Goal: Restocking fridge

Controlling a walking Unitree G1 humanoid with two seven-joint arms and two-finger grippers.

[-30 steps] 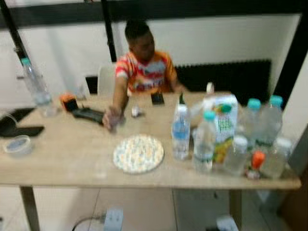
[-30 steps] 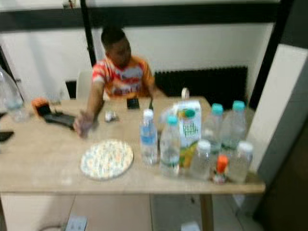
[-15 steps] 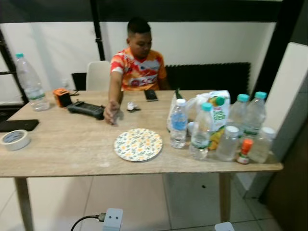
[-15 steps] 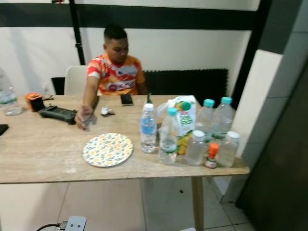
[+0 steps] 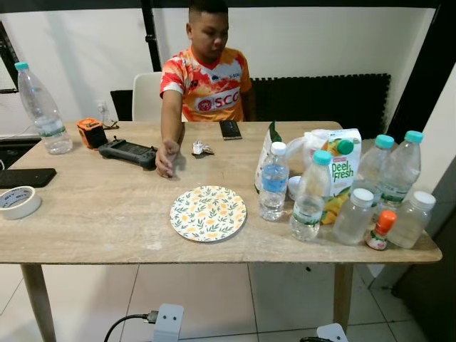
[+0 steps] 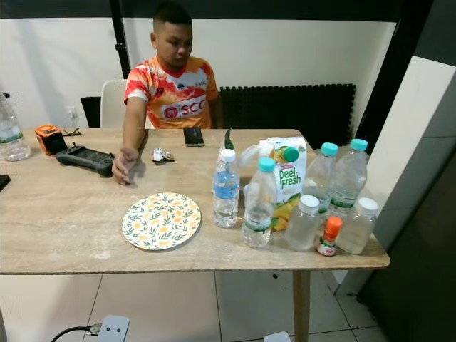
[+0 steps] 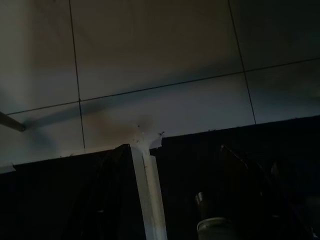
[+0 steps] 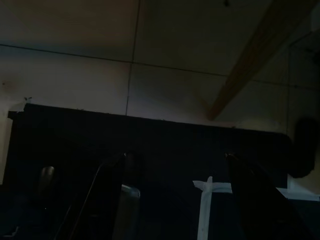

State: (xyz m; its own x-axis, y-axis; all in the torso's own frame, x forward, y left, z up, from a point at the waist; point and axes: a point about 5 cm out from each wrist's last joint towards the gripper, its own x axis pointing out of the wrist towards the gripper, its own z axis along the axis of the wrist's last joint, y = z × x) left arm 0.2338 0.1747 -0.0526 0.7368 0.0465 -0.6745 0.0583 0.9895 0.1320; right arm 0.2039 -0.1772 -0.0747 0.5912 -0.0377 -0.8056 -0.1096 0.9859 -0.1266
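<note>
Several drinks stand at the right end of a wooden table (image 5: 107, 239). A white-capped water bottle (image 5: 273, 183) and a teal-capped bottle (image 5: 310, 196) are in front. Behind them is a Peel Fresh juice carton (image 5: 343, 174), with two more teal-capped bottles (image 5: 388, 171) to its right. Two white-capped bottles (image 5: 353, 216) and a small orange-capped bottle (image 5: 377, 231) stand near the table's corner. Both arms hang below the table. The dark wrist views show the left gripper (image 7: 175, 200) and right gripper (image 8: 177, 195) over floor tiles, fingers apart and holding nothing.
A person (image 5: 206, 78) sits at the far side with a hand (image 5: 167, 155) on the table. A flowered plate (image 5: 208, 213) lies mid-table. A tape roll (image 5: 18, 201), black phone (image 5: 25, 177), controller (image 5: 128, 152) and large bottle (image 5: 41, 110) are on the left. Part of the robot's arm shows below the table.
The head camera has shifted and the picture has sharpened, so the table sits a little higher. Nothing on the table has moved.
</note>
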